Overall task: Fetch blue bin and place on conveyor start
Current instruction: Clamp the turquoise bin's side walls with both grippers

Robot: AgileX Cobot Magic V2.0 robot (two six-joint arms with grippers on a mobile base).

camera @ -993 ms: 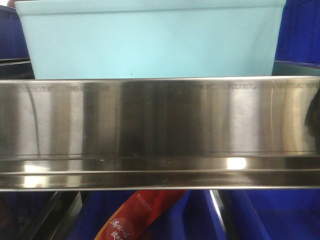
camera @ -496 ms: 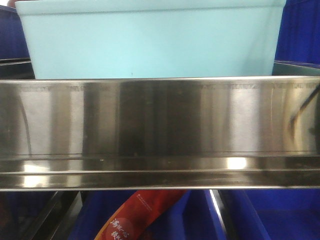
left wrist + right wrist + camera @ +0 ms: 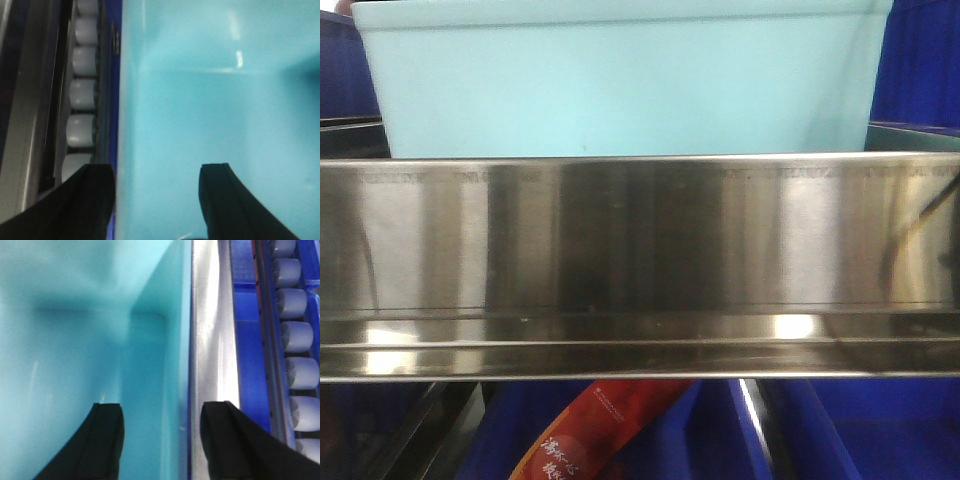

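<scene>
**Blue bin on the steel shelf, both pairs of jaws apart**

The shiny steel shelf (image 3: pixel 640 250) fills the front view. The blue bin (image 3: pixel 620 90) sits on it at 12 o'clock (a dark blue crate (image 3: pixel 925 60) shows at 2 o'clock). The left gripper (image 3: pixel 157 170) has its jaws apart across the bin's side wall, one inside and one outside. The right gripper (image 3: pixel 162 407) does the same at its wall. Pale rollers (image 3: pixel 82 95) run at 10 o'clock by the left jaws. A red packet (image 3: pixel 600 430) peeks out at 6 o'clock.
</scene>
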